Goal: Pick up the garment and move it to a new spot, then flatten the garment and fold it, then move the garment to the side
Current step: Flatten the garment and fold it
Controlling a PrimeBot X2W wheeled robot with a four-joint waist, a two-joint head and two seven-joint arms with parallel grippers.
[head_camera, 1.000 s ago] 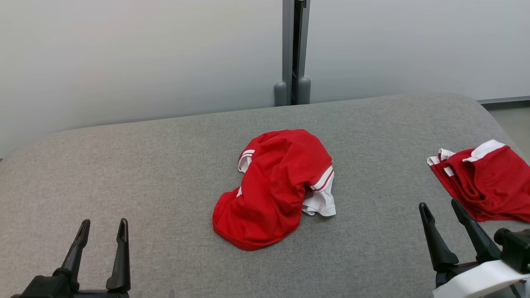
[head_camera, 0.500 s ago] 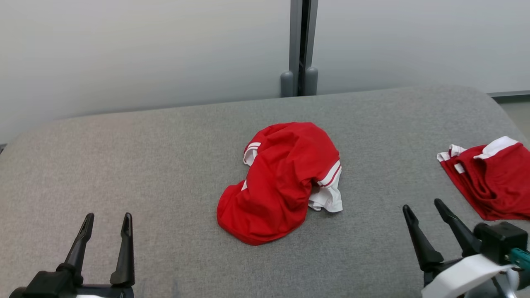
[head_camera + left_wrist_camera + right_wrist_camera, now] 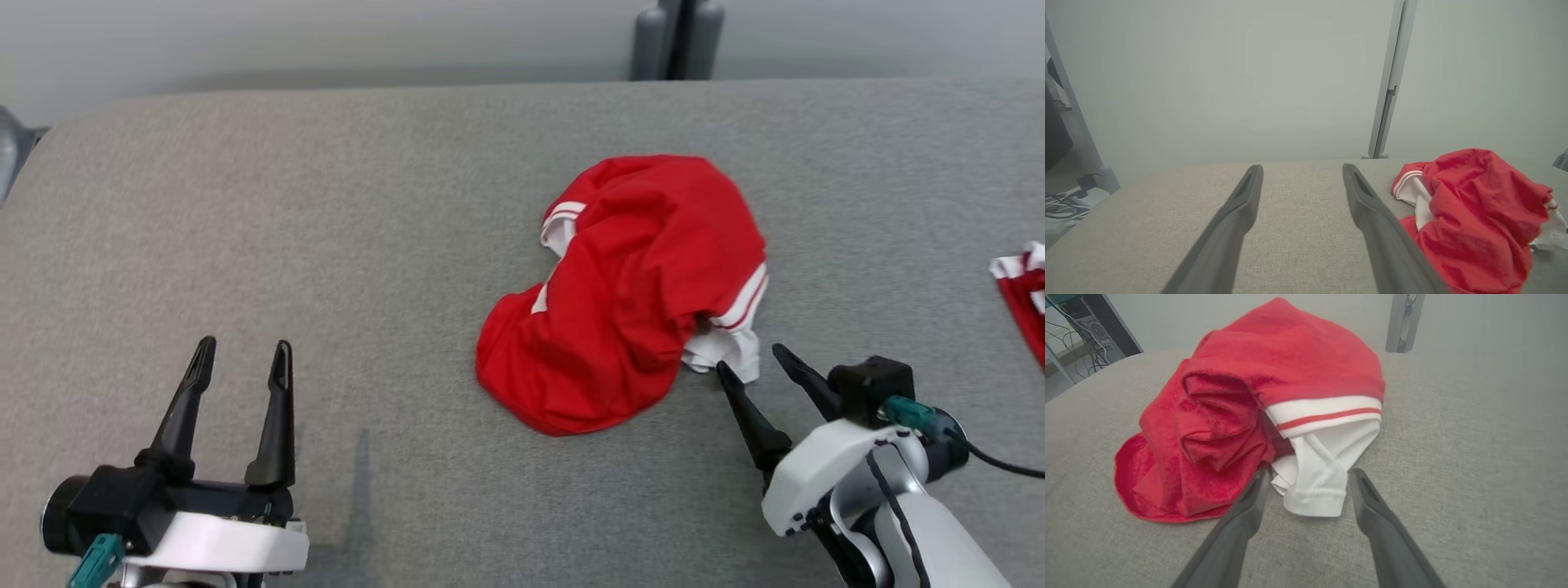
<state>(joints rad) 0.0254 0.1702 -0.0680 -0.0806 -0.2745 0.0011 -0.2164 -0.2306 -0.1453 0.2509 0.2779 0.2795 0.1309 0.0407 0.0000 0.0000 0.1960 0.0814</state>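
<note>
A: Task thing first, quick

B: One garment (image 3: 629,294), red with white striped trim. It's bunched in a heap right of centre on the grey padded table (image 3: 326,204), lying free with nothing holding it

A: Progress?

B: I'd call it the very start. Not lifted, not at a new spot as far as I can judge, not flattened, not folded, not set aside. So everything is left: pick, move, flatten, fold, move aside

A: Grippers?

B: Right gripper (image 3: 751,359) has its jaws spread wide and is grasping nothing. Its tips sit just at the near edge of the heap. In the right wrist view the white sleeve (image 3: 1323,465) lies between and just beyond the two fingers, and I can't tell if they touch it. Looks lined up for a first grab there, that's my read. Left gripper (image 3: 244,345) is also spread wide and empty, over bare table and well apart from the heap

A: Counts?

B: One heap garment and one white sleeve poking out of it. One second red piece (image 3: 1024,286) at the table's right edge, cut off by the frame, so I can't tell its state. Two grippers with two dark fingers each, one table, one grey post (image 3: 678,37) behind it
</note>
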